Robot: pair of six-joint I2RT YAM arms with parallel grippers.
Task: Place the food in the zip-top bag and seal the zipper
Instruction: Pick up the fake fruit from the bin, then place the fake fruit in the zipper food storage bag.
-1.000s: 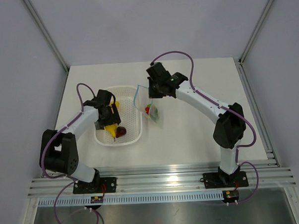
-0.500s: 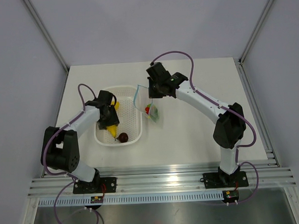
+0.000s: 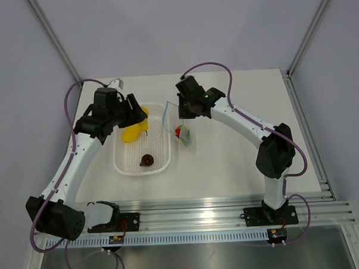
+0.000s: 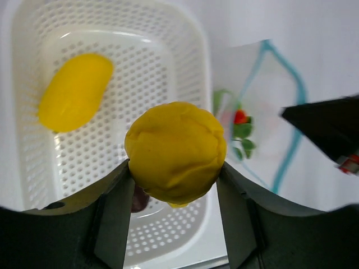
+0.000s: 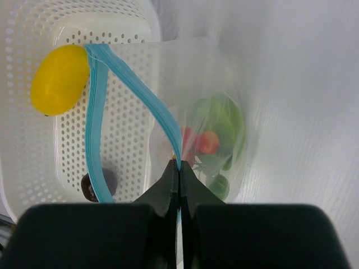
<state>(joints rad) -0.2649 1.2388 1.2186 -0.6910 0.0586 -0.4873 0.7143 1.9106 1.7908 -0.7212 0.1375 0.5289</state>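
Observation:
My left gripper [image 3: 140,114] is shut on a round yellow fruit [image 4: 175,154] and holds it up over the white basket [image 3: 162,153]. A second yellow fruit [image 3: 130,134] lies in the basket's far left part, also in the left wrist view [image 4: 76,92]. A dark red fruit [image 3: 146,160] lies in the basket's near part. My right gripper [image 5: 179,168] is shut on the light blue zipper [image 5: 162,117] and holds the clear bag [image 3: 178,130] up by its mouth, open, beside the basket's right rim. A green leaf piece [image 5: 221,120] and red berries [image 5: 207,143] are inside the bag.
The basket [image 4: 157,73] stands left of centre on the white table [image 3: 240,161]. The bag's mouth hangs partly over its right rim. Grey walls and metal frame posts close the table in at the back and sides.
My left gripper has risen out of the basket with a yellow fruit and moved toward the far end. The right gripper and the bag have stayed in place.

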